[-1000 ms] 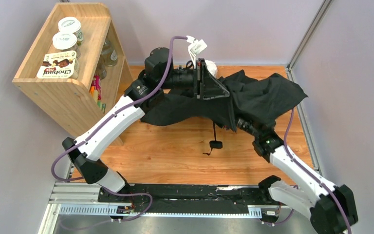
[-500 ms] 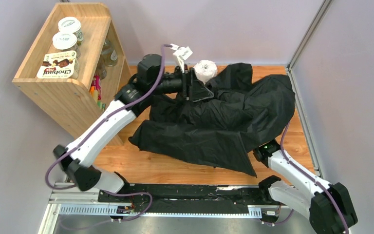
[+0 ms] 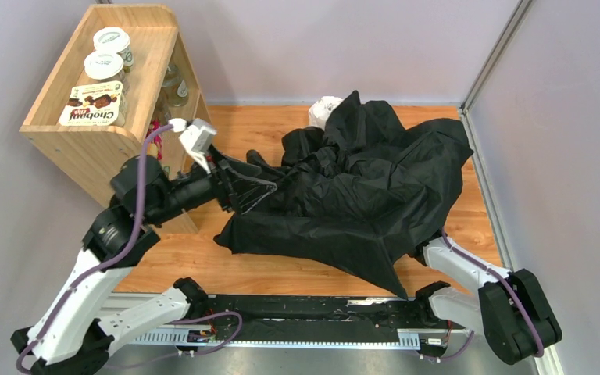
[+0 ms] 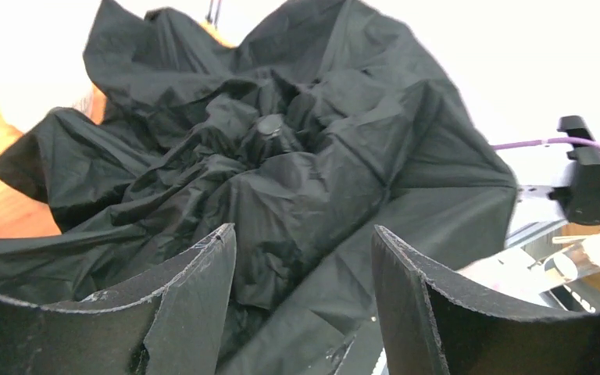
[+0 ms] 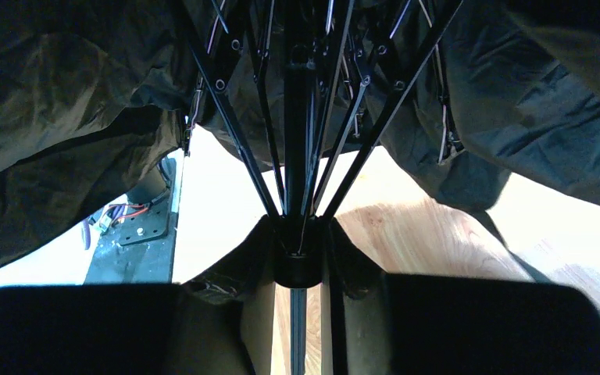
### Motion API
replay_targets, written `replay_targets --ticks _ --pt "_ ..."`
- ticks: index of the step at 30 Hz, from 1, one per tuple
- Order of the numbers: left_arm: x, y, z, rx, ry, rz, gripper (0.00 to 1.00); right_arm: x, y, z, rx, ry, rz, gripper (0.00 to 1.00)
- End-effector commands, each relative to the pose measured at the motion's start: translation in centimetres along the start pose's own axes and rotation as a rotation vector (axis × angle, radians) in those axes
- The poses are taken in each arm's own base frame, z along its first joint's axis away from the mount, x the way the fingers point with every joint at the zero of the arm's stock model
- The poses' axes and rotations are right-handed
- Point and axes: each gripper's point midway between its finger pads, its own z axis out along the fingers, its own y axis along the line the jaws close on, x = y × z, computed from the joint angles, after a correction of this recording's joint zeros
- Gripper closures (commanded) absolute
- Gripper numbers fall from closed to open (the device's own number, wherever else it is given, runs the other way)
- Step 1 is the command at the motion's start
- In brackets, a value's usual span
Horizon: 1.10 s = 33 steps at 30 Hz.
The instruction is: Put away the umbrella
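Observation:
The umbrella point(image 3: 367, 187) is a crumpled black canopy half spread over the middle and right of the wooden table. My left gripper point(image 3: 256, 183) is open and empty at the canopy's left edge. In the left wrist view its fingers point(image 4: 203, 289) stand apart with the canopy point(image 4: 281, 164) just ahead. My right gripper is hidden under the fabric in the top view. In the right wrist view the right gripper point(image 5: 298, 238) is shut on the umbrella's shaft point(image 5: 298, 269) at the hub where the thin ribs point(image 5: 234, 133) fan out. The handle and strap are hidden.
A wooden shelf point(image 3: 117, 160) with yoghurt tubs point(image 3: 103, 66) and jars stands at the left, close to my left arm. A white roll point(image 3: 322, 109) lies behind the umbrella at the back wall. Walls close in at the back and right.
My left gripper has pulled back from the top of the canopy to its left edge, beside the shelf. My right gripper has barely moved and is still under the canopy.

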Motion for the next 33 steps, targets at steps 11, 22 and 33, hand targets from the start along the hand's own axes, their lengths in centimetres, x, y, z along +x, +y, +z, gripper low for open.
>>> replay_targets --ticks 11,22,33 --pt "5.7 0.0 10.7 0.259 0.130 -0.226 0.28 -4.3 1.0 1.2 -0.034 -0.087 -0.141 1.00" --pt "4.7 -0.8 15.6 0.374 0.117 -0.256 0.31 -3.3 2.2 2.4 -0.117 -0.028 -0.126 1.00" --pt "2.1 -0.6 14.2 0.321 -0.022 -0.250 1.00 -3.1 -0.5 2.3 0.064 -0.028 -0.030 0.90"
